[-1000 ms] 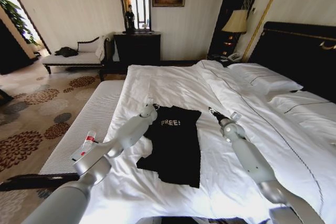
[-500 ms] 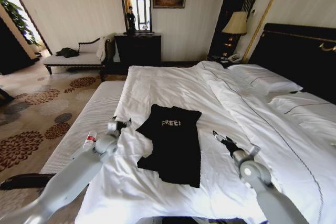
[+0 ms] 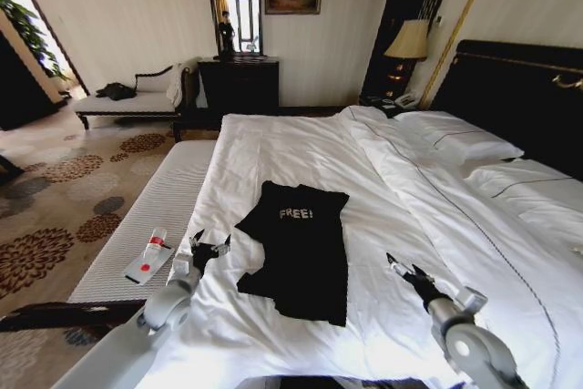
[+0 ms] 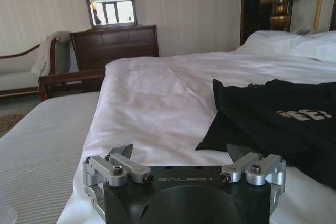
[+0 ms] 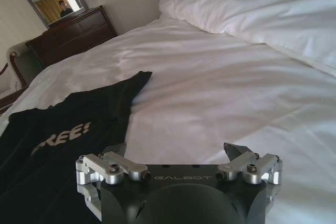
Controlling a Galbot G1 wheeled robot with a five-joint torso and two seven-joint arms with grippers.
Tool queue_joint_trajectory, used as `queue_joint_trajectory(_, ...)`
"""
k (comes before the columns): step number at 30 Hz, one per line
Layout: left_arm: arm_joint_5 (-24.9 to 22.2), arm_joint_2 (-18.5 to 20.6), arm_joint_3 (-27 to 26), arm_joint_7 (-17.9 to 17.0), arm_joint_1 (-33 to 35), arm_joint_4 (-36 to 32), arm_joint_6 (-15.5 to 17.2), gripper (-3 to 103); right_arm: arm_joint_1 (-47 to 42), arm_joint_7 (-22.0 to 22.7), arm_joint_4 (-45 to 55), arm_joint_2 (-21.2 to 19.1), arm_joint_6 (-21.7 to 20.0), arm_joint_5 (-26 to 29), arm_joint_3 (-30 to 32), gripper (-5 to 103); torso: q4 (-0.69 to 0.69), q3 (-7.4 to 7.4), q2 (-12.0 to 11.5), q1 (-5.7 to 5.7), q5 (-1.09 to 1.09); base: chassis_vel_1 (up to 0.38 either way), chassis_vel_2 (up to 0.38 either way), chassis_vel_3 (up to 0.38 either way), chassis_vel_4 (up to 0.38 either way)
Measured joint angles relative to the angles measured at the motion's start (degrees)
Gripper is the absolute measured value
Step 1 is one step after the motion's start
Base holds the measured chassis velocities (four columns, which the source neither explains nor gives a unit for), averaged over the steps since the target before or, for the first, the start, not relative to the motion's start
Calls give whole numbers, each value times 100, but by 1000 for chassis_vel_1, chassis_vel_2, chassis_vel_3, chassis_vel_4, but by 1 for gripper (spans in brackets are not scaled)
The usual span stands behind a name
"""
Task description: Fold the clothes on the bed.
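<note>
The black short-sleeved top [image 3: 301, 252] lies flat on the white duvet [image 3: 383, 216] near the middle of the head view, its white "FREE!" lettering [image 3: 296, 213] facing up and its hem toward the bottom of the frame, on the bed [image 3: 273, 148], whose dark headboard [image 3: 519, 88] fills the upper right. The left gripper [image 3: 209, 245] hangs low at lower left, just beside the garment's left edge but apart from it, fingers spread wide and holding nothing; its wrist view shows both fingers parted with bare duvet between them. The right gripper [image 3: 405, 271] sits at lower right, well clear of the top's right edge, likewise spread and empty. The top looks thin, light and limp, so it should drape and bunch rather than hold a shape, and it may slide on the smooth duvet or drag a pinch of duvet along. The lower left hem already curls and wrinkles. The best holds are probably the sleeves or the hem corners, pinching only the black cloth.
</note>
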Motion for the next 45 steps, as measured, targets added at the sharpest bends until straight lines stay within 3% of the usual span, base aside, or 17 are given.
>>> queue_joint_trajectory(1, 67, -13, -185, 67, 300, -131, -185, 100, -236, -20, 253, 208, -191, 41, -9, 100, -4, 0, 1, 0, 1, 0, 0, 0, 0)
queue_joint_trajectory(4, 109, -63, -248, 79, 470, -213, -303, 100, -417, 13, 481, 376, -464, 56, -48, 100, -7, 0, 0, -1, 2, 0, 0, 0, 0)
queue_joint_trajectory(5, 160, -171, -283, 81, 592, -254, -384, 100, -604, 33, 645, 490, -782, 43, -117, 100, -7, 0, 0, 0, 1, 0, 0, 0, 0)
queue_joint_trajectory(8, 168, -250, -293, 97, 684, -291, -388, 100, -712, 34, 715, 538, -930, 42, -180, 100, -7, 1, -1, 0, 2, 0, 0, 0, 0)
queue_joint_trajectory(16, -205, -428, -301, 454, 1341, -597, -98, 100, -811, -37, 764, 534, -1144, 376, -389, 100, -4, 1, -1, 0, 2, 0, 0, 0, 0)
queue_joint_trajectory(18, -573, -397, -292, 485, 1542, -739, 61, 100, -797, -41, 743, 551, -1315, 721, -440, 100, -5, 1, -1, 0, 2, 0, 0, 0, 0)
queue_joint_trajectory(23, -1168, -329, -296, 422, 1690, -1067, 293, 100, -661, 16, 623, 769, -1721, 1434, -457, 100, -7, 1, -1, 0, 2, 0, 0, 0, 0)
queue_joint_trajectory(31, -1779, -223, -444, 184, 1958, -1617, 471, 100, -605, 73, 433, 1084, -1953, 1582, -698, 100, -6, 1, -1, 1, 2, 0, 0, 0, 0)
queue_joint_trajectory(41, -1922, -311, -318, 40, 1918, -1702, 540, 100, -436, 81, 388, 1495, -2246, 1840, -760, 101, -5, 1, -1, 1, 2, 0, 0, 0, 0)
queue_joint_trajectory(43, -1952, -303, -301, 21, 1873, -1661, 547, 100, -419, 83, 360, 1545, -2294, 1928, -731, 91, -6, 1, -1, 1, 1, 0, 0, 0, 0)
queue_joint_trajectory(45, -1961, -301, -296, 18, 1860, -1649, 549, 100, -412, 81, 340, 1553, -2302, 1929, -730, 91, -6, 1, -1, 1, 1, 0, 0, 0, 0)
